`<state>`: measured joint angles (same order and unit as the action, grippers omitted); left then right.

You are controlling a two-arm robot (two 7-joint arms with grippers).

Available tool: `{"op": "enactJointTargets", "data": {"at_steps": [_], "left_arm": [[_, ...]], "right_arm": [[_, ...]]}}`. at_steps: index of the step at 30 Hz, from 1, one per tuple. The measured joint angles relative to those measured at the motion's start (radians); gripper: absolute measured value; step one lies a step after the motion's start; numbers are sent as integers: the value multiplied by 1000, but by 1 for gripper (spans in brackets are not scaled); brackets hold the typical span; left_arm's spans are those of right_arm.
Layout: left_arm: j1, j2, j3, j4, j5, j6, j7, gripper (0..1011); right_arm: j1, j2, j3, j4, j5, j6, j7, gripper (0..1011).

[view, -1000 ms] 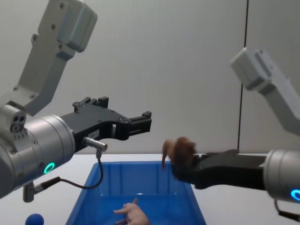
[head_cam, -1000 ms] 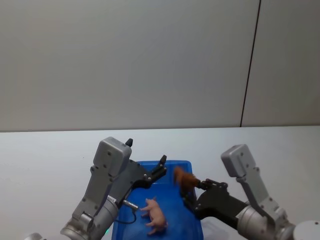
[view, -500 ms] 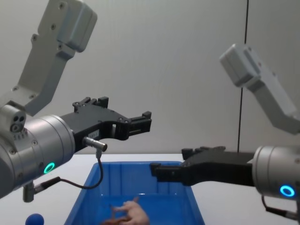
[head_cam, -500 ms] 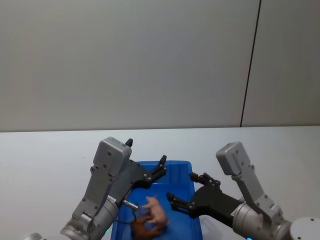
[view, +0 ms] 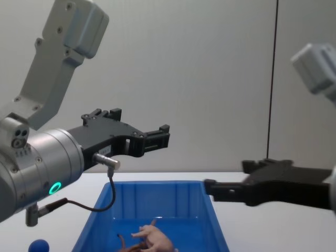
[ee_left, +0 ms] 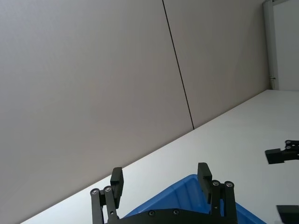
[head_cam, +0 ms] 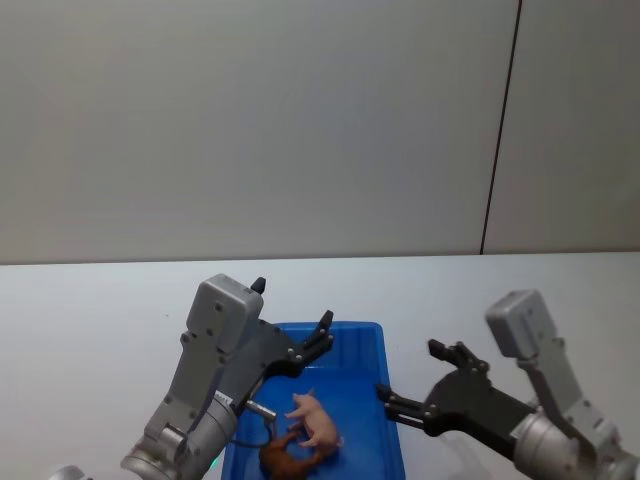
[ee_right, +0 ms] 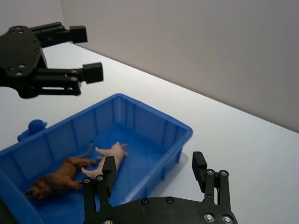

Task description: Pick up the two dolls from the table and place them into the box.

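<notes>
Lion (head_cam: 285, 458) and pig (head_cam: 316, 423) lie together in the box (head_cam: 345, 327); left gripper (ee_left: 160, 178) hovers above, right gripper (head_cam: 410, 371) just beside it, both with jaws apart

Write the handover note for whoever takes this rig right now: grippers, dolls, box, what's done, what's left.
Left gripper: open, empty, in the air above the box.
Right gripper: open, empty, over the table beside the box's right rim.
Dolls: the lion and the pig lie on their sides, close together on the box floor.
Done: both dolls are in the box.
Left: nothing more to pick up; probably only parking the arms.
</notes>
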<state>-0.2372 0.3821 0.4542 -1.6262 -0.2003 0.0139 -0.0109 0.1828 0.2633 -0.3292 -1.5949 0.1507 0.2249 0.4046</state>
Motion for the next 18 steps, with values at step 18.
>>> {"op": "enactJointTargets", "data": {"at_steps": [18], "left_arm": [[10,9,-2,-14,16,14,8,1003]], "right_arm": [[-63,72,39,-47,38,-12,-38,1001]]}}
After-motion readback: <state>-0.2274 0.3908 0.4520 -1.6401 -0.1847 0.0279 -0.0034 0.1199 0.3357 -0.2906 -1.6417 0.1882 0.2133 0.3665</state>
